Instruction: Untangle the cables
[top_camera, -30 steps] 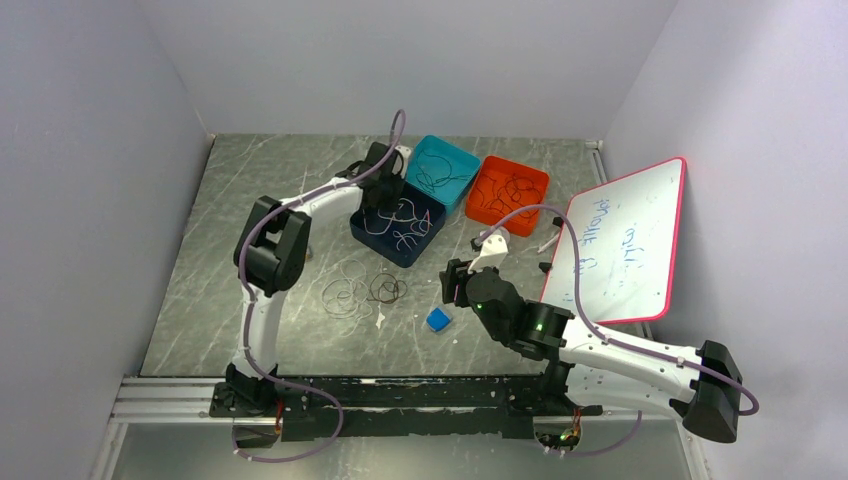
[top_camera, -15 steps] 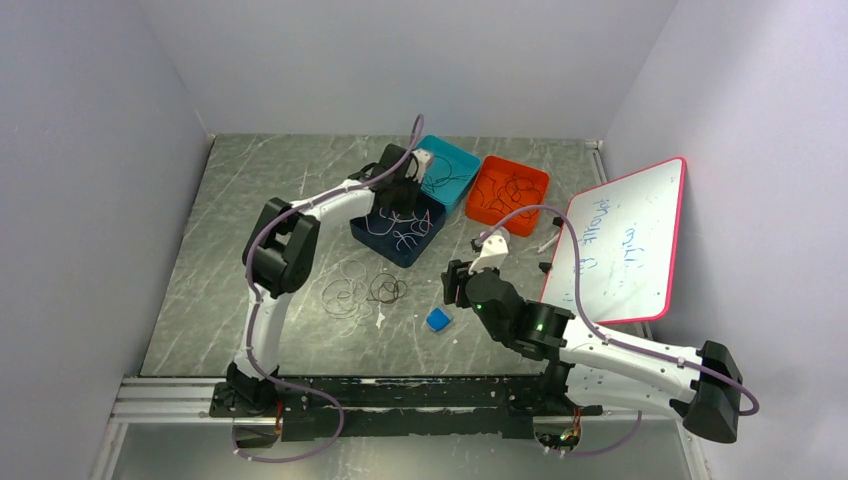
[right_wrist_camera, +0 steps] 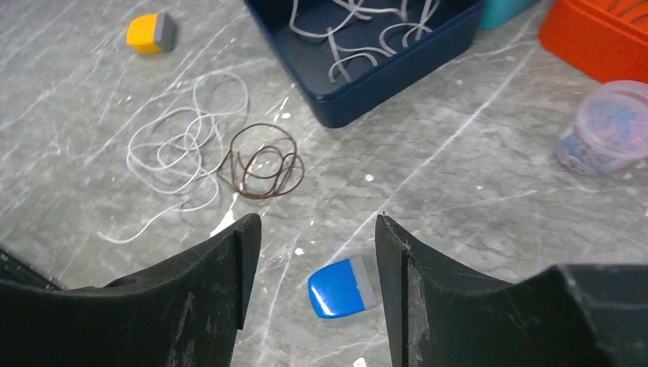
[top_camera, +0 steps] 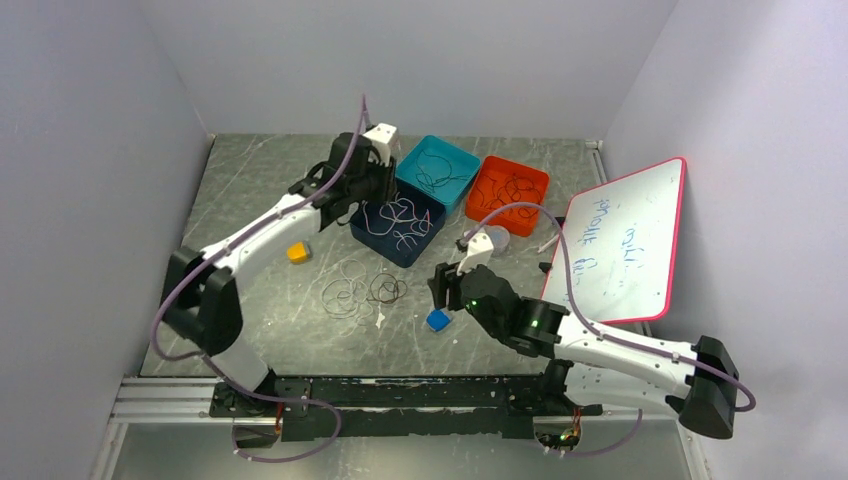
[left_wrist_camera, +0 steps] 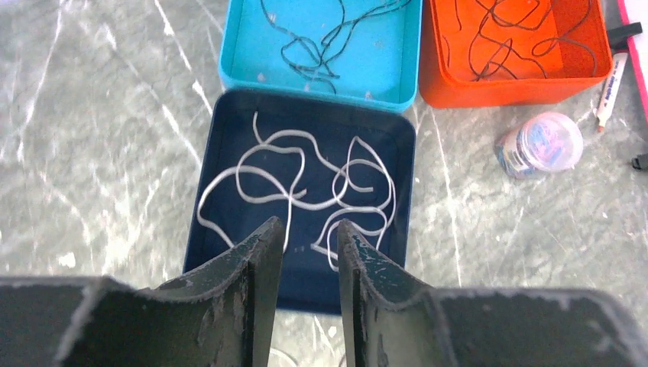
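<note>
1. Two cables lie loose on the grey marbled table [top_camera: 250, 180], between the two arms: a whitish-grey cable [right_wrist_camera: 183, 145] in several wide loops and a dark cable [right_wrist_camera: 260, 164] wound in a small coil.
2. Both cables touch at one side, the dark one to the right of the pale one in the right wrist view; I cannot tell if they are hooked together.
3. More whitish cables [left_wrist_camera: 298, 191] lie in a navy box [left_wrist_camera: 229, 138], crossing each other.
4. Thin black cables [left_wrist_camera: 321, 53] lie in a teal box [left_wrist_camera: 382, 53] that stands just behind the navy one, and other dark cables [left_wrist_camera: 504, 30] lie in an orange box [left_wrist_camera: 497, 88] just beside the teal one.
5. Left tool [left_wrist_camera: 309, 229] hovers over the near part of the navy box; its fingers stand a little apart, released, with nothing between them.
6. Right tool [right_wrist_camera: 315, 223] hangs low over the table with its fingers wide apart and empty, above a small blue block [right_wrist_camera: 341, 287] and near the dark coil.
7. One small yellow block [right_wrist_camera: 151, 32] lies to the left of the navy box.
8. A small round jar [left_wrist_camera: 539, 144] and a marker [left_wrist_camera: 609, 92] lie near the orange box, and a whiteboard [top_camera: 620, 240] with a pink rim leans at the right wall.
</note>
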Robot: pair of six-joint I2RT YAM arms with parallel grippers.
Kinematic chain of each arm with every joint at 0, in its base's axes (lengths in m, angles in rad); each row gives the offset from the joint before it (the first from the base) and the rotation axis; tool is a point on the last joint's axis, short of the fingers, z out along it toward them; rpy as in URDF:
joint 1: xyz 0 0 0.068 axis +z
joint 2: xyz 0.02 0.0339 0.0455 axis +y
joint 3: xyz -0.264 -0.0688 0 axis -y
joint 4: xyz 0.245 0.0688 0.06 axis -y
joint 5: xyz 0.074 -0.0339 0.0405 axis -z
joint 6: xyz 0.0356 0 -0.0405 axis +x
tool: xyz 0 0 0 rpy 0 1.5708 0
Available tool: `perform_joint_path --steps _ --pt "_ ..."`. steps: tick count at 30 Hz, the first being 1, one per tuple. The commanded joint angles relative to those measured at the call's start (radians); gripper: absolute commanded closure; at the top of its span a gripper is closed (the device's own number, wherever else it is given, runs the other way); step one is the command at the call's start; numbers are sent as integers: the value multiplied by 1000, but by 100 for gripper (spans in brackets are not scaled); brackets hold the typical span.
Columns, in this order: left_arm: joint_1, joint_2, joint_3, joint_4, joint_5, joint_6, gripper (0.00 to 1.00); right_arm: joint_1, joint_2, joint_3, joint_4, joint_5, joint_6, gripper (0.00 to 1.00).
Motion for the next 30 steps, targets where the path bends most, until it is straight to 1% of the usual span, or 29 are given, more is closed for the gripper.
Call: perform_joint_path --steps 1,3,5,8,10,14,17,19,21,23,24,25,27,30 --pt "10 -133 -157 6 -59 -87 62 2 62 60 27 -131 -20 39" --pt "13 -207 -232 8 -88 -120 60 2 75 65 67 -107 11 39" --pt "14 -283 -300 -7 -120 -147 60 -13 90 69 128 -29 58 37" --pt "16 -373 -363 -28 -152 -179 60 -95 157 103 224 61 111 34" --pt "16 -426 -393 -40 -163 -191 60 -183 216 129 329 48 131 33" --pt "16 -510 -427 -77 -186 -202 60 -399 346 172 516 -79 246 32" --pt "16 -556 -447 -87 -195 -203 60 -500 441 226 593 -79 302 31" --pt "16 -573 -441 -115 -187 -204 60 -534 462 232 619 -30 333 30" --pt "16 -586 -432 -135 -179 -202 61 -567 443 162 672 -16 395 29" --pt "16 -599 -421 -157 -175 -195 61 -585 404 43 760 -48 475 29" --pt "16 -606 -419 -165 -172 -190 61 -593 384 -11 836 -77 484 29" --pt "16 -614 -419 -173 -172 -184 61 -604 371 -54 860 -106 487 29" --pt "16 -625 -431 -172 -175 -172 61 -605 350 -81 840 -180 452 29" --pt "17 -630 -445 -171 -180 -171 61 -606 331 -81 762 -266 364 28"
